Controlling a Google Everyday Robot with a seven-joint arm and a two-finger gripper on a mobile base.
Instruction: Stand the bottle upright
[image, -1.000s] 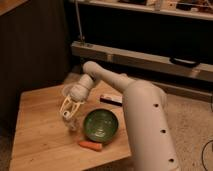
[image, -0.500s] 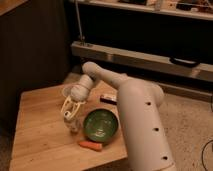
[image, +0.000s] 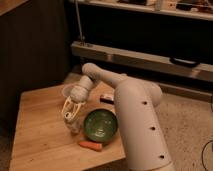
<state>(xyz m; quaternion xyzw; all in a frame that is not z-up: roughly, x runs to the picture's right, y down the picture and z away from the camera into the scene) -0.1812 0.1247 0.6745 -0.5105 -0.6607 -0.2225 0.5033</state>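
— looking at the camera view, how was the table (image: 37, 135) laid out?
— bare wood lay left of the gripper (image: 71, 116); the green bowl (image: 100, 124) sat just beside it on the right, the carrot (image: 90, 145) near the front edge.
— and the bottle (image: 74, 123)?
— it stood about upright below the gripper, left of the bowl; whether the fingers were apart or clamped on it i could not tell.
— any change?
— the gripper had opened since half a second before.
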